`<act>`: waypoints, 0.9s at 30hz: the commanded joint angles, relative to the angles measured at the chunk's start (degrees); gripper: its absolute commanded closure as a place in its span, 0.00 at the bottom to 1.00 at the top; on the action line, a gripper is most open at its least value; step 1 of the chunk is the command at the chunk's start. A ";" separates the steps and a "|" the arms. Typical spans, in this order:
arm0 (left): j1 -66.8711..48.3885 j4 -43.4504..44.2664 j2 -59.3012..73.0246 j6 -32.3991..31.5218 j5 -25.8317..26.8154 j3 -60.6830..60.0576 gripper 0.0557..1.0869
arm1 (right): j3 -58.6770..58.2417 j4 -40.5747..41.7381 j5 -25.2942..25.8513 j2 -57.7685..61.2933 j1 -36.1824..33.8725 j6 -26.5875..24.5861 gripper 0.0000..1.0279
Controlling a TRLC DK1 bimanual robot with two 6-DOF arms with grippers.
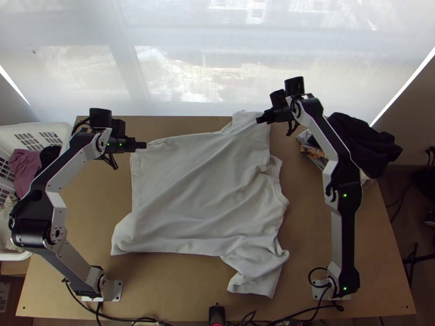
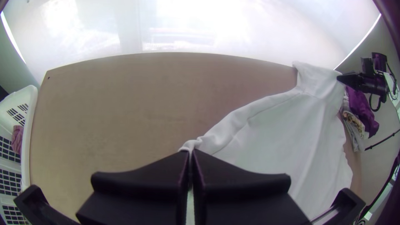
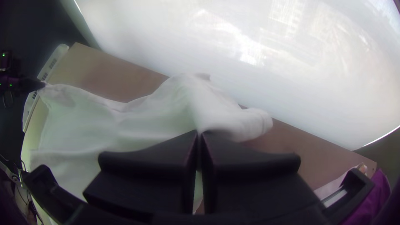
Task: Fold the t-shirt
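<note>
we take this for a robot workspace, though we cannot tell whether it is in a lab or a home. we see a left arm (image 1: 35,232) and a right arm (image 1: 346,204) mounted on the wooden table (image 1: 89,201), cables (image 1: 111,318) along its near edge, a plastic laundry basket (image 1: 32,129) beside it and a bright window (image 1: 185,70) beyond it.

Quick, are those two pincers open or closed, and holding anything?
Left pincer: closed, pinching a corner of the white shirt.
Right pincer: closed, pinching the shirt at a sleeve.
</note>
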 commanded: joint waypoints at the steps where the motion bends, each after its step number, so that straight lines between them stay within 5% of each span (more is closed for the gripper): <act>1: 1.39 -0.14 -2.17 -0.01 0.55 -1.12 0.97 | -3.65 -2.10 0.06 -5.45 0.89 0.19 0.97; 27: 0.95 -0.14 -3.84 -0.19 2.22 -2.18 0.97 | -52.34 0.19 -3.45 -24.87 10.47 -0.60 0.92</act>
